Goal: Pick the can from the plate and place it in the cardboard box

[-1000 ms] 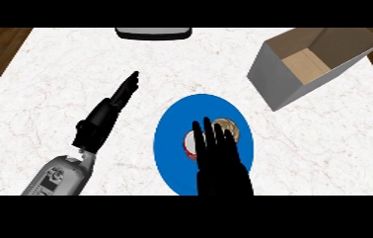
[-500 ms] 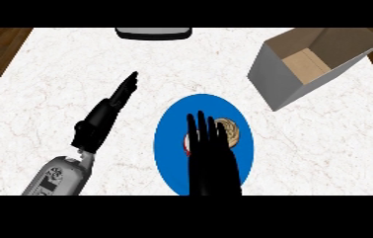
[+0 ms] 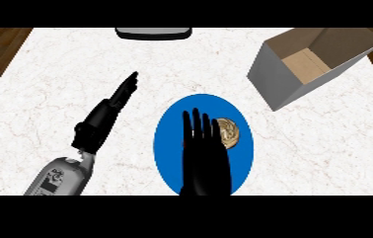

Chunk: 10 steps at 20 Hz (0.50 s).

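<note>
Gold-brown round thing shows on blue plate [image 3: 166, 148], right of plate's middle; can beside it almost wholly hidden by right robot hand [image 3: 204, 155]; its fingers straight, slightly spread; contact with can unclear; left robot hand [image 3: 109, 114] straight-fingered over white marbled bench [image 3: 306, 148]; open cardboard box [image 3: 280, 81] upper right, apart from plate.

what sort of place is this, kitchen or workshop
Most likely a kitchen counter. The pale marbled top looks like a worktop, and a blue plate on it holds a can. The open cardboard box at the right would fit either place.
</note>
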Motion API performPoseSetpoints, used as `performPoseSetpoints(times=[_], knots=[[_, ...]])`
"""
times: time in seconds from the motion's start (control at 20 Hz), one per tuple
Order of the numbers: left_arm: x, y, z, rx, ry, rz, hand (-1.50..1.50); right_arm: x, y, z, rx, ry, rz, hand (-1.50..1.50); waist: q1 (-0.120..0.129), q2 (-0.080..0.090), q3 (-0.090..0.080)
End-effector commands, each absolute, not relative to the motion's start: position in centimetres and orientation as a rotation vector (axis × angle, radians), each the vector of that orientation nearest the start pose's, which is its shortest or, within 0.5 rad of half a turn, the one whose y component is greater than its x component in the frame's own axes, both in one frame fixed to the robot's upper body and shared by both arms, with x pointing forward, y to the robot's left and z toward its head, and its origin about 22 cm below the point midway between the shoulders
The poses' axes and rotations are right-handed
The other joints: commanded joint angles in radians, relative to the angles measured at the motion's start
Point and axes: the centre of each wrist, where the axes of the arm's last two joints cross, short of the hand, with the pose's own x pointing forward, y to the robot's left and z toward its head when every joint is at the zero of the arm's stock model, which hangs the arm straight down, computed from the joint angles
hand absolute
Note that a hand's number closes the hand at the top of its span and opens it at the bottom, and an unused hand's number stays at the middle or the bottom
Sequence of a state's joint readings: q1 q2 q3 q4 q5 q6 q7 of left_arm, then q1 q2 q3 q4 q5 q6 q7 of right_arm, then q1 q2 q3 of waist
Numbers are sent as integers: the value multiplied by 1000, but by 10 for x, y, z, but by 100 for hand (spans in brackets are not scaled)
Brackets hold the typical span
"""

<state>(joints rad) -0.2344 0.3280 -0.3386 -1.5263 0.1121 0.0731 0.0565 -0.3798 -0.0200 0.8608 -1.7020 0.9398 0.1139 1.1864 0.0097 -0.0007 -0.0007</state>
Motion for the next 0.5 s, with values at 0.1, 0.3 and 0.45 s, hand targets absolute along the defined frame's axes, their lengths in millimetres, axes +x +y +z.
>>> performPoseSetpoints(times=[0.1, 0.3, 0.45], knots=[[270, 198, 41, -50, -1612, -452, 0, 199, -20, 76, -882, -979, 986, -150, -5, -1, 1], [269, 209, 28, -37, -1609, -452, 0, 199, -16, 77, -875, -952, 984, -150, -3, -1, 0], [290, 234, 61, -29, -1604, -448, 0, 193, -14, 79, -869, -946, 1004, -150, -5, -2, 0]])
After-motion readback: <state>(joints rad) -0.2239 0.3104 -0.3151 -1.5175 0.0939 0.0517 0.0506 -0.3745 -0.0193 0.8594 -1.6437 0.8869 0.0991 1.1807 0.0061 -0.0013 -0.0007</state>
